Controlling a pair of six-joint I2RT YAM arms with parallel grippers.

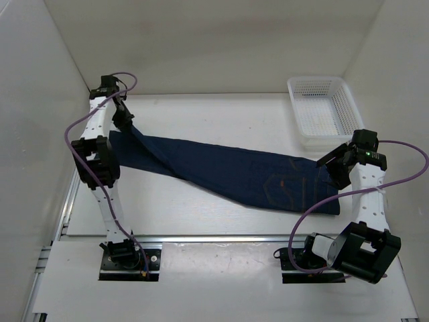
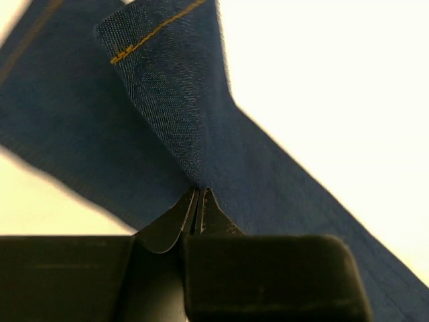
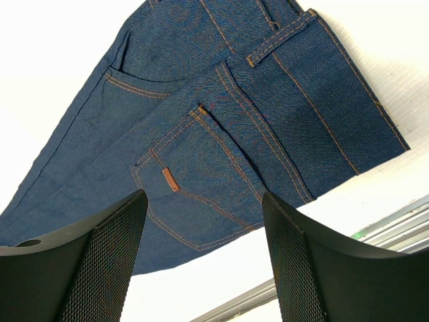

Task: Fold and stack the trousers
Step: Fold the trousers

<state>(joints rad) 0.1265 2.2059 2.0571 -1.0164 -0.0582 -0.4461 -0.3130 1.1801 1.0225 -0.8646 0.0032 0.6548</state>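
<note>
Nearest: arm bases on the rail (image 1: 214,238) at the table (image 1: 201,114) front edge. Right end effector (image 1: 337,171) spread wide, holds nothing, hangs over the waist end, back pocket and belt loop right under it. Trousers (image 1: 221,168) lie stretched across the table middle, waist at right, leg end at left. Left end effector (image 2: 199,191) further back, pressed together, pinching denim near the leg end, cloth pulled up into a peak off the table. Progress: early. Legs look laid one over the other, lengthwise fold probably done; crosswise folds not done, nothing stacked. White mesh basket (image 1: 322,111) at the far right corner, apart from the cloth. Nothing blocks the fold path; right arm over the waist could get in the way
</note>
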